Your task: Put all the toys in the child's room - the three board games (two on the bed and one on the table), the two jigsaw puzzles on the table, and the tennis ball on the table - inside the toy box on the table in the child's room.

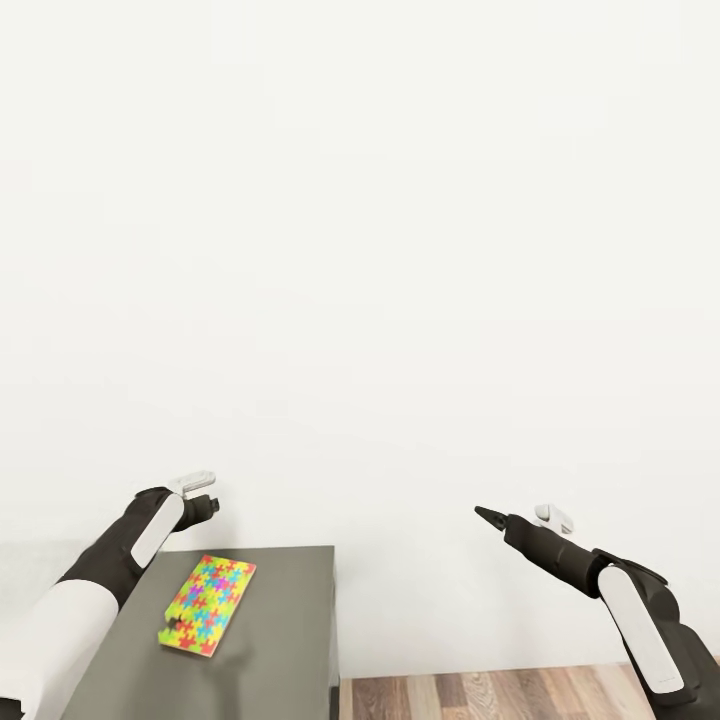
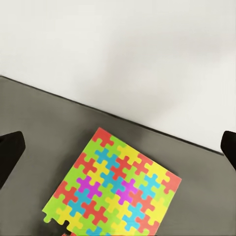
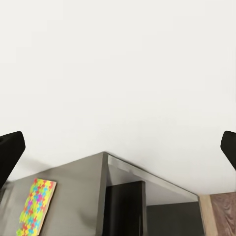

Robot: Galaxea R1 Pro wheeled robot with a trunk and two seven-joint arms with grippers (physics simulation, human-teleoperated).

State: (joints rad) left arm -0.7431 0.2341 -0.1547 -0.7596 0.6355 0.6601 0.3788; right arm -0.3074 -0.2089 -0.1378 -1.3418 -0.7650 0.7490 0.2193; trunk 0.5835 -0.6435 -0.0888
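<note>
Dark-grey desk top [image 1: 280,620] is seen low in the head view, set against a plain white wall [image 1: 360,250]. One jigsaw puzzle [image 1: 208,604] lies flat on it, a thin square of red, yellow, green, blue and pink interlocking pcs, turned at an angle to the desk edges. A gap, where a pc or two look missing, is noted at one corner nr the front edge. Wood-plank floor [image 1: 500,695] is visible to the right of the desk.

Left gripper [image 1: 207,503] is held above the desk's back edge, just beyond the puzzle and apart from it, w/ nothing betw. the fingers. In the left wrist view the puzzle [image 2: 114,188] is seen below, and the two dark fingertips [image 2: 10,155] sit at opposite edges of the frame, so the jaws are spread wide.

Right gripper [image 1: 492,517] is held in the air over the floor, well apart from the desk, pointing toward it. In the right wrist view the fingertips [image 3: 10,155] are likewise at opposite frame edges: wide apart, empty. The desk [image 3: 88,196] w/ its open dark side and the puzzle [image 3: 35,206] are seen from there at a distance.
</note>
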